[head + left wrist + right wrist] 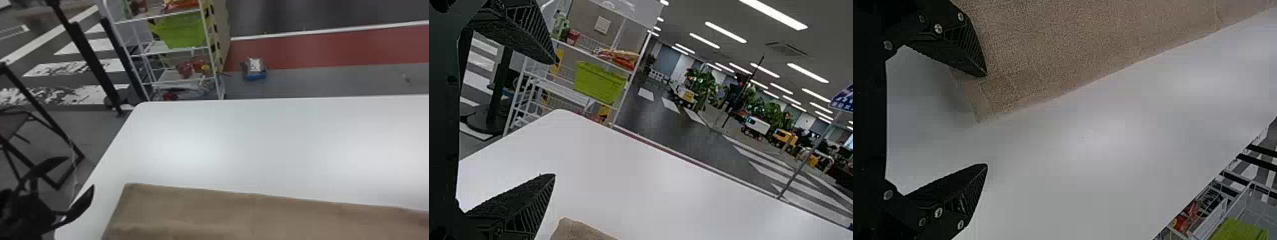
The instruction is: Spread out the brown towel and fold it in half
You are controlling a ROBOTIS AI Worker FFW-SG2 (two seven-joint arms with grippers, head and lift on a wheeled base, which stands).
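Towel [223, 213] flat on table [255, 143]

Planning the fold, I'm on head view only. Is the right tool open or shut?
Observer: Open. In the right wrist view the right tool has its fingers well apart, pinching nothing.

Operator: And the towel's right end?

Observer: Same view: the towel has its far right corner lying flat on the table.

Operator: Is the tool near that corner?

Observer: One finger overlaps the towel beside that corner in the view; whether it touches, I can't tell.
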